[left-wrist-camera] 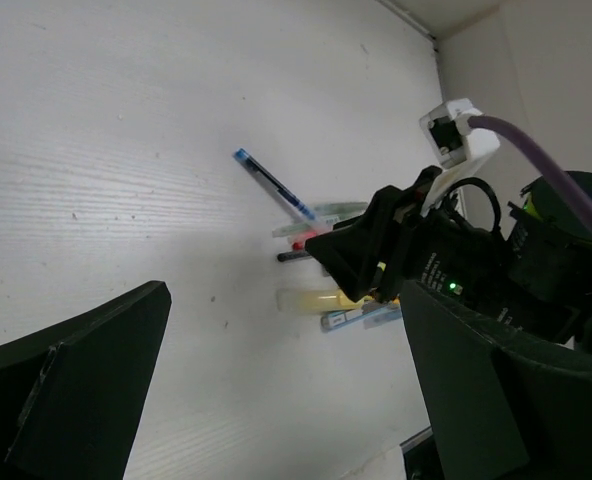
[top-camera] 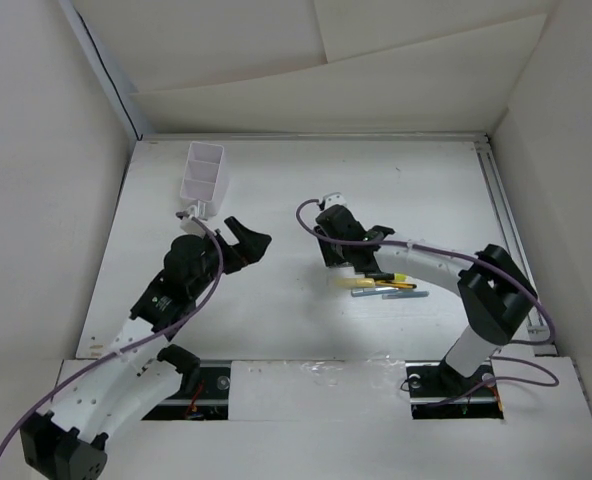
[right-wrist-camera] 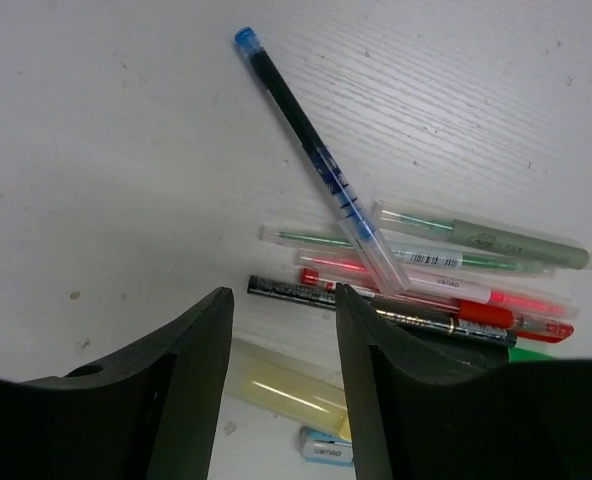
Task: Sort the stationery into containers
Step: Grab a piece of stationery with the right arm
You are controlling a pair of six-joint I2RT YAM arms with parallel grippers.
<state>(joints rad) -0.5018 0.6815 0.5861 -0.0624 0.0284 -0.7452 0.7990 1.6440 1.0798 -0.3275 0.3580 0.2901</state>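
Observation:
The stationery lies in a loose pile right of the table's centre. The right wrist view shows a blue pen lying across green pens, red pens and a black pen. A yellow marker and a light blue piece lie nearer. My right gripper hangs open over the yellow marker, a finger on each side, holding nothing. The white container stands at the back left. My left gripper is wide open and empty, just in front of the container and apart from the pile.
White walls enclose the table on the left, back and right. A metal rail runs along the right edge. In the left wrist view the right gripper and its purple cable hide part of the pile.

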